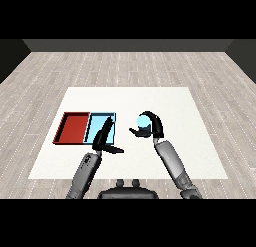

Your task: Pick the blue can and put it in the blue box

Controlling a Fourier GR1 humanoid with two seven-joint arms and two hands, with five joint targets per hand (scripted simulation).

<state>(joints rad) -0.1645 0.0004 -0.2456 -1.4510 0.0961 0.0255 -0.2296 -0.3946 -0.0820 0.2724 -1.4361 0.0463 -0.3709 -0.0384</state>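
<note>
My right hand (150, 126) curls round the blue can (143, 122), holding it above the white table (165, 98), just right of the blue tray (113, 115). My left hand (103, 138) lies over the blue tray's near edge, fingers straight and relaxed, holding nothing. The red tray (74, 127) touches the blue tray on its left side. Around the table runs a pale grey plank floor (125, 66), ending far beyond the trays at a dark wall (125, 45).
</note>
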